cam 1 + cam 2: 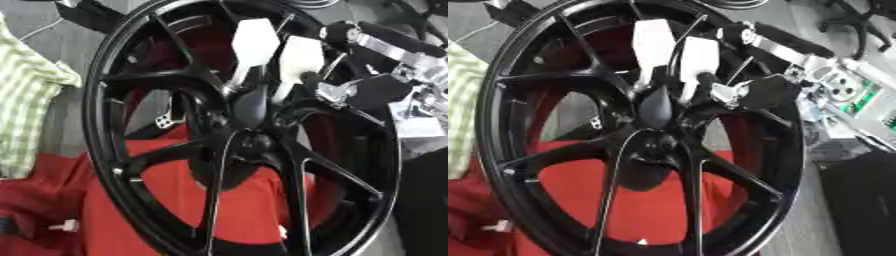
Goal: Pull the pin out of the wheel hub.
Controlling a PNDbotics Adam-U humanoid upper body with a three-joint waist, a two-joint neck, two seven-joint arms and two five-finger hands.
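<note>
A large black spoked wheel (114, 165) stands upright and fills both views. Two white pins with flat hexagonal heads stick out of its hub (249, 142) side by side, the left pin (254, 42) and the right pin (300, 60). My right hand (376, 90) comes in from the upper right. Its fingers curl toward the right pin, and a black fingertip (707, 77) lies against that pin's shaft below the head. How the pins sit inside the hub is hidden in the dark centre. My left hand shows in neither view.
Red cloth (175, 200) lies behind and under the wheel. A green-and-white checked cloth (26, 90) is at the left. A small white pin-like piece (66, 226) lies on the red cloth at lower left. Grey floor and equipment show at the right.
</note>
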